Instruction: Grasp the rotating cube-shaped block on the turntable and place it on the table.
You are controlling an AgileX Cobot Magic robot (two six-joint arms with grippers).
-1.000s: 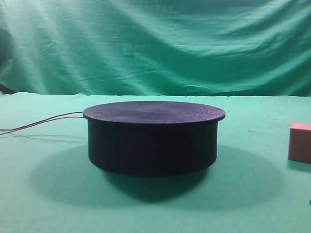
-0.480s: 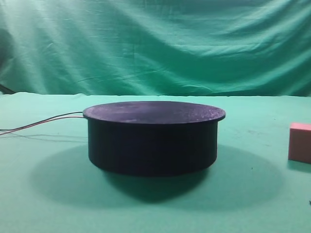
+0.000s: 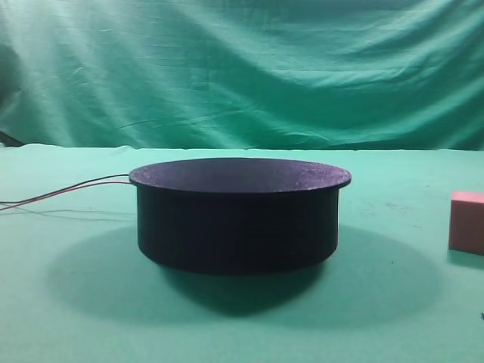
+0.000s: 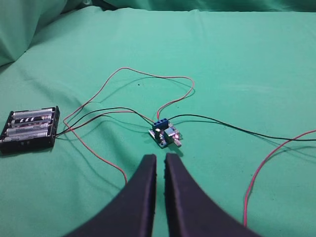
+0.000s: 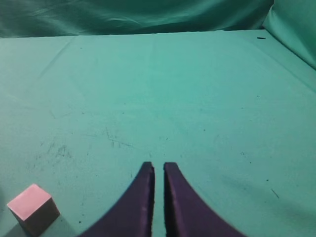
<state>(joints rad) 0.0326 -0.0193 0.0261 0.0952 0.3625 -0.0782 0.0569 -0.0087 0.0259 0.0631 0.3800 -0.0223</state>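
We find almost nothing altered across the last second in the exterior high view. The only difference we can make out lies on the flat top of the turntable (image 3: 240, 175): the faint lighter patches in its dark texture sit a little differently than they did in the two earlier pictures. We cannot tell whether that is the disc turning or only camera noise. No other difference shows in this view.

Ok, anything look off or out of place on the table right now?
Nothing damaged or spilled. The cube-shaped block sits upright on the table right of the turntable, whose top is bare. Loose wires sprawl around a small circuit board and battery holder.
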